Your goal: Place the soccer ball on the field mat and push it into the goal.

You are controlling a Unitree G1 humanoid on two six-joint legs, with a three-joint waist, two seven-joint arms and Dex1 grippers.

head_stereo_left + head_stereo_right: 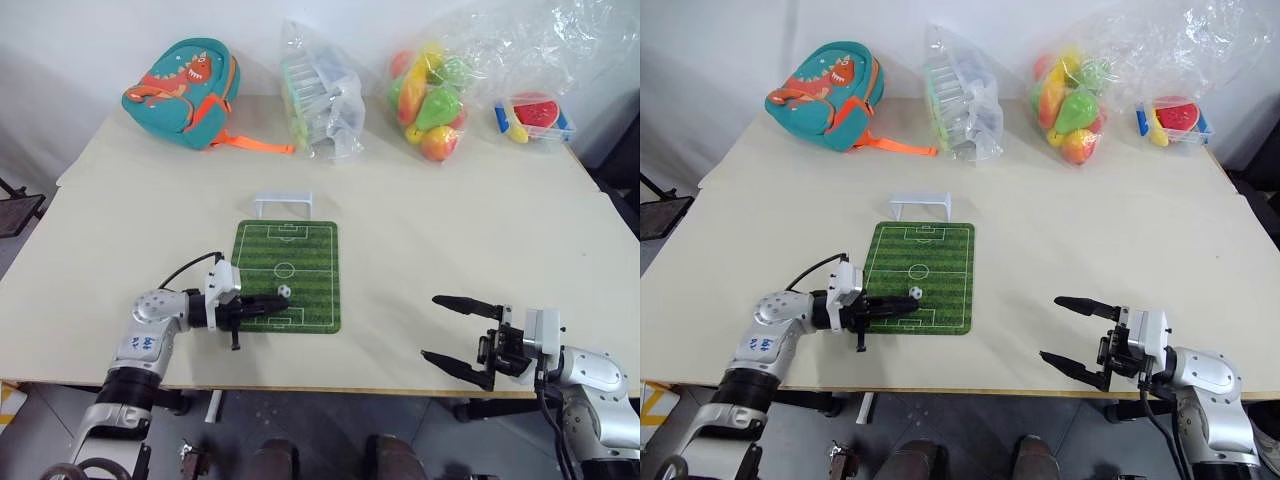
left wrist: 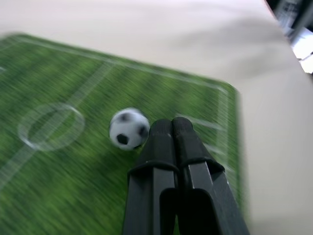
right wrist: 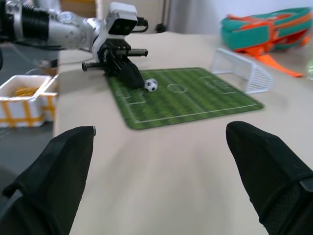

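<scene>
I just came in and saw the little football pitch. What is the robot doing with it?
It is playing table football. The soccer ball already lies on the field mat, near the end closest to the robot. The left gripper has its fingers shut and sits right behind the ball, ready to push it. The goal stands at the far end of the mat. The right gripper waits open at the table's near edge, holding nothing.

place: looked like a robot test lab tbh | clues: plain beige table (image 1: 420, 250) against bare white wall, bagged toy fruit (image 1: 430, 100) and dino backpack (image 1: 183, 92) along table's far edge
</scene>
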